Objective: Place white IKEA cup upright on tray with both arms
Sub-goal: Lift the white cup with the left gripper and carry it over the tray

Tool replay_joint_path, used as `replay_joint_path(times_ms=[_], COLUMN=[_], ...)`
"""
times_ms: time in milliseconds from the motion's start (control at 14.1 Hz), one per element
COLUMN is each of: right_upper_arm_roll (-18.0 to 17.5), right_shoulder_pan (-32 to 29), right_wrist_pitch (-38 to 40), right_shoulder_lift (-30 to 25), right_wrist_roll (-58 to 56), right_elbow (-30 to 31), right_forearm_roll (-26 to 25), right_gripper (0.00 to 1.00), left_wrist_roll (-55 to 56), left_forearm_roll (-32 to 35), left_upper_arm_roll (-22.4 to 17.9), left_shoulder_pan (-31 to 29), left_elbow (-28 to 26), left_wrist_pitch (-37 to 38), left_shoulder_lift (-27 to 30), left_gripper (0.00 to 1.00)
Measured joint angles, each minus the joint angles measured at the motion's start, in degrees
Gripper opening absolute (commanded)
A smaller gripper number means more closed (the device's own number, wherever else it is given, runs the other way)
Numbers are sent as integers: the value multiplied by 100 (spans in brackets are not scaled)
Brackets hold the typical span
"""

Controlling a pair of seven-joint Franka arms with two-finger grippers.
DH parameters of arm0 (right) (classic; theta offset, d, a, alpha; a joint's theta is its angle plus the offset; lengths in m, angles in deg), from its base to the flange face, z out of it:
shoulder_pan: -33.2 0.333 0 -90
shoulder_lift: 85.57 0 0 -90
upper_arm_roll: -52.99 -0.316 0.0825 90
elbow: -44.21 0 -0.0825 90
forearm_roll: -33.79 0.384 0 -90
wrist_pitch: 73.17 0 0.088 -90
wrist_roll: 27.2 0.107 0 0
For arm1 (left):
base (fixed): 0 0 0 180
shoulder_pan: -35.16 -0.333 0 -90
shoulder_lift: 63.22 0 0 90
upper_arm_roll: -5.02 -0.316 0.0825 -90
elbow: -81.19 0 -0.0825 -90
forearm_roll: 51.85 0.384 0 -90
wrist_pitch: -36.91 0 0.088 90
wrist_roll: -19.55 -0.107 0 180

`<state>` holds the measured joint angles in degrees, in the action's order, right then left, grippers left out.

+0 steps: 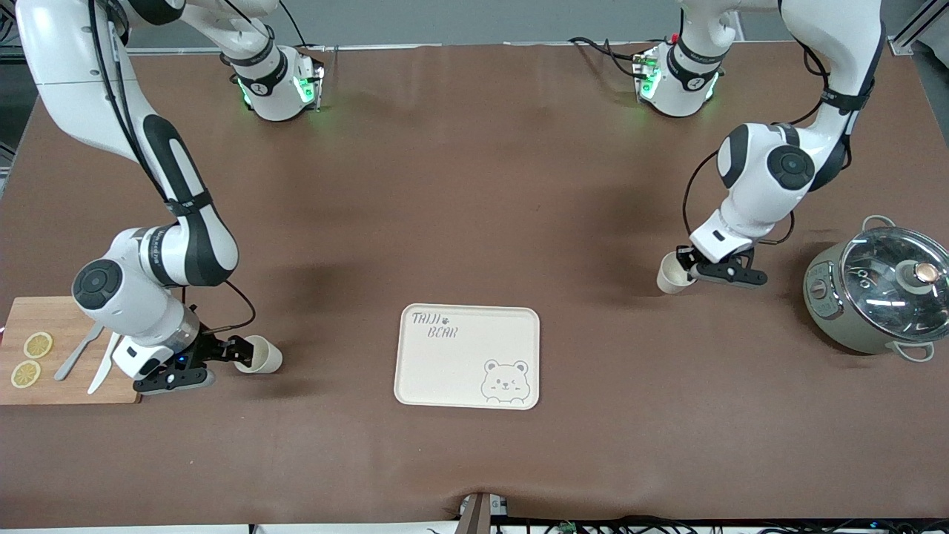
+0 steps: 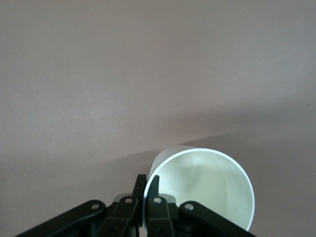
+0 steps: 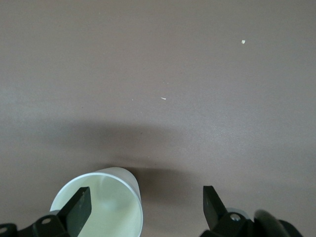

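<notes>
Two cups lying on their sides, tray [image 1: 467, 356] between them. Left gripper [image 1: 686, 268] pinched onto one cup's [image 1: 672, 273] rim. Right gripper [image 1: 239, 354] wide open, one finger inside the other cup [image 1: 261, 354].

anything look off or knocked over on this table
Both white cups lie on their sides: one near the pot, its rim pinched by the shut left gripper; the other beside the cutting board, at the open right gripper. The tray has no cup on it.
</notes>
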<state>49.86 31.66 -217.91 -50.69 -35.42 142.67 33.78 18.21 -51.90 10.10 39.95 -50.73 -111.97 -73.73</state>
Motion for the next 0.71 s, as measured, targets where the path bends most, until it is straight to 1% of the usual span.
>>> replay_joint_path(times_ms=[142,212,354,567,708], right_upper_arm_roll=[6,10,13,13,9], right_shoulder_pan=[-10,-15,-34,-39,-36], right_wrist_pitch=[-37,-42,-93,-370,-503], right_shoulder_lift=[2,1,2,3,5], right_wrist_roll=[-124,-148,-204,-249,-257], right_elbow=[61,87,157,307,392], right_forearm_roll=[0,0,0,0,0], right_gripper=[100,100,100,100,100], left_wrist_roll=[547,816,1281,1837,2275], left_forearm_roll=[0,1,2,2,2], left_upper_arm_roll=[127,137,148,153,156], left_shoulder_pan=[255,431,723,1009,1214], left_elbow=[934,1341,1928,2501,3027], left_wrist_pitch=[1147,1502,1793,1981,2233], left_shoulder_lift=[-111,-214,-464,-798,-1065], left_gripper=[0,0,0,0,0])
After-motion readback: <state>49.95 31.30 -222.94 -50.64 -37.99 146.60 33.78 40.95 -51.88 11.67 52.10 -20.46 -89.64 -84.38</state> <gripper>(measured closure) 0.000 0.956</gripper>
